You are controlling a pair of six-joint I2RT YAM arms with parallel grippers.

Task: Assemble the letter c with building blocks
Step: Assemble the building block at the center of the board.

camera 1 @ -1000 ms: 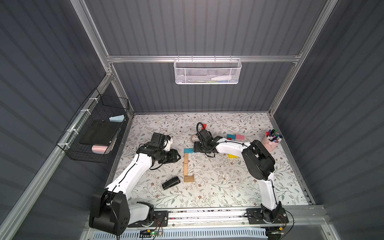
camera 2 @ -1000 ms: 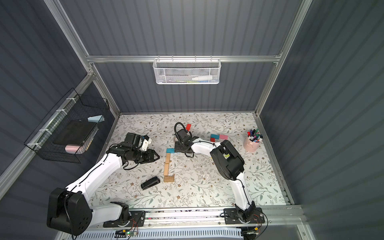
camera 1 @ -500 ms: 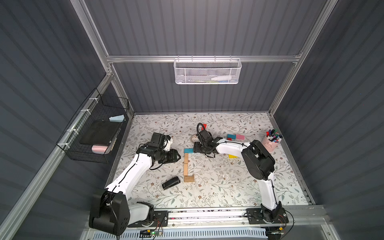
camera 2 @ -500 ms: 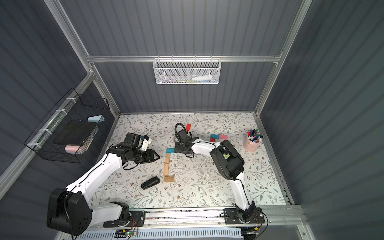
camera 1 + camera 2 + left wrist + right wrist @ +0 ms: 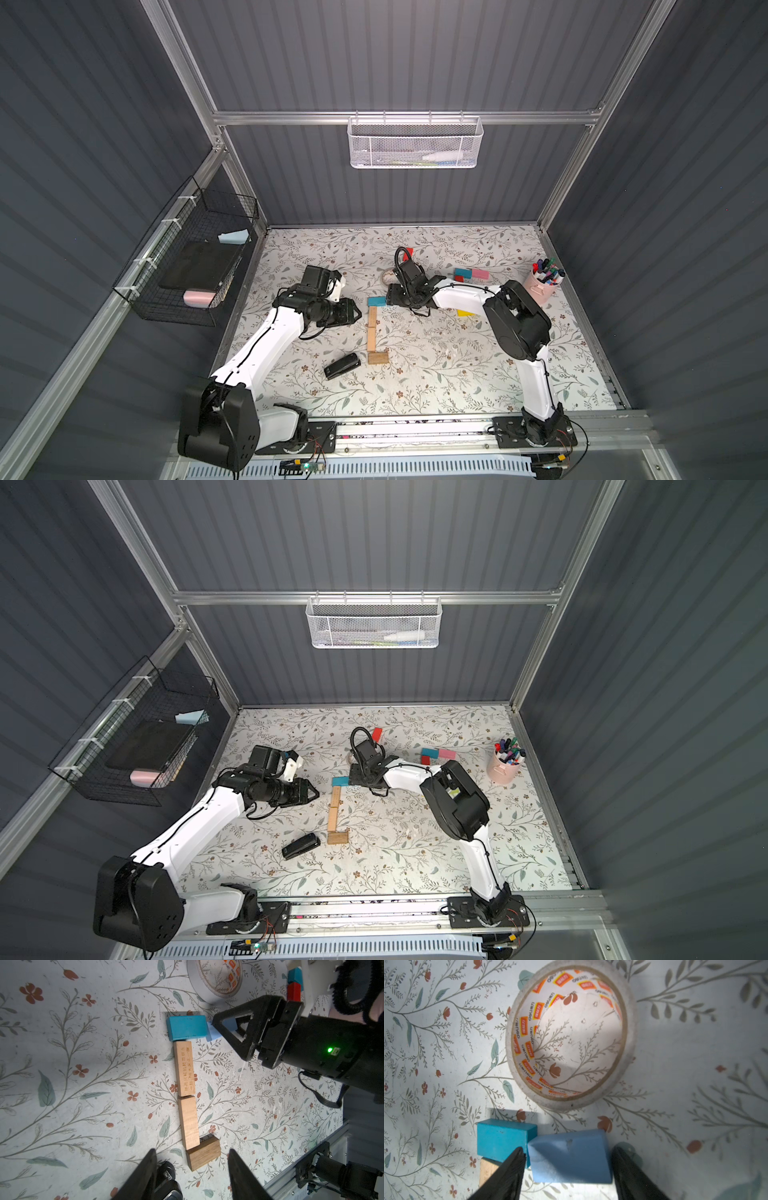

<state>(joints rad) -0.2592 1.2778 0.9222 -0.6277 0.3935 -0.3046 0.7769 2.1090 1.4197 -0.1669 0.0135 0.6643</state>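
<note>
While a half-built C lies on the table [image 5: 436,374], the right gripper [image 5: 568,1148] grips a light blue block [image 5: 569,1159].
Left gripper [image 5: 191,1150] hangs open, empty, left of the tan column [image 5: 185,1068]. Right jaws stand wide, pressed on the block's ends. It sits just right of the teal block [image 5: 187,1027], touching it — long axis nearly continuing teal's line, slightly skewed — square to the column. Right arm is nearer.
</note>
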